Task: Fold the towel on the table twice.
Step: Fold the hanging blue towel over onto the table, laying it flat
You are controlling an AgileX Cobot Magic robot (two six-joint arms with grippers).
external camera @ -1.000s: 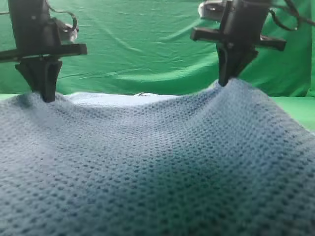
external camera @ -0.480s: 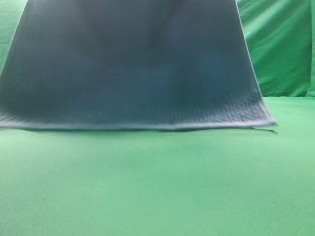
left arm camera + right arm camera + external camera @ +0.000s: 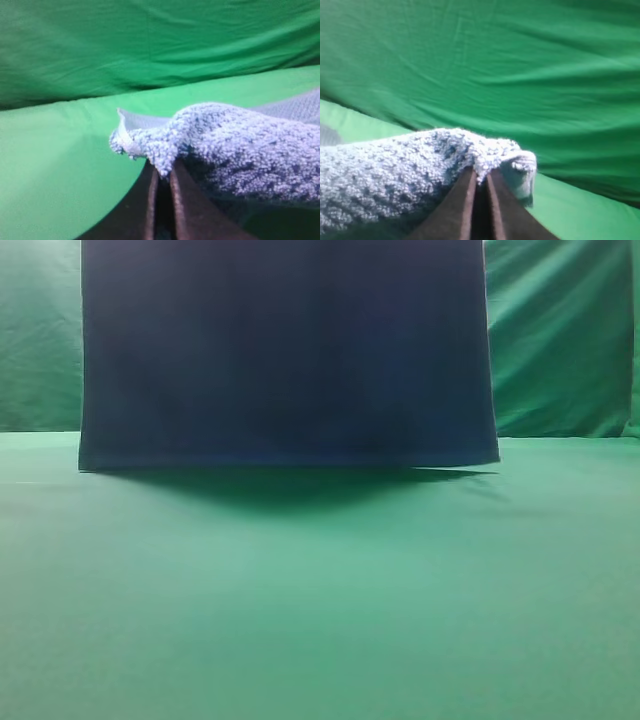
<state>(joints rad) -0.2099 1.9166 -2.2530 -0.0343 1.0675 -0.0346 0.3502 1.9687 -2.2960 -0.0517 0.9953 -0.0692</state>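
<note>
In the exterior high view the towel (image 3: 290, 350) hangs as a dark navy sheet filling the upper middle, its lower edge level and just above the green table (image 3: 320, 590), over its own shadow. Both grippers are out of that view. The left wrist view shows my left gripper (image 3: 162, 175) shut on a bumpy blue-grey corner of the towel (image 3: 225, 145), its pale hem sticking out to the left. From the right wrist camera, my right gripper (image 3: 480, 182) is shut on the other corner of the towel (image 3: 395, 170), which drapes off to the left.
A wrinkled green backdrop cloth (image 3: 560, 340) hangs behind the table and fills the background of both wrist views (image 3: 150, 45) (image 3: 520, 65). The table's green surface stretches in front of the hanging towel.
The towel was lying spread toward the camera with both grippers pinching its far edge. It has been lifted off the table and now hangs straight, its sides vertical instead of flared.
</note>
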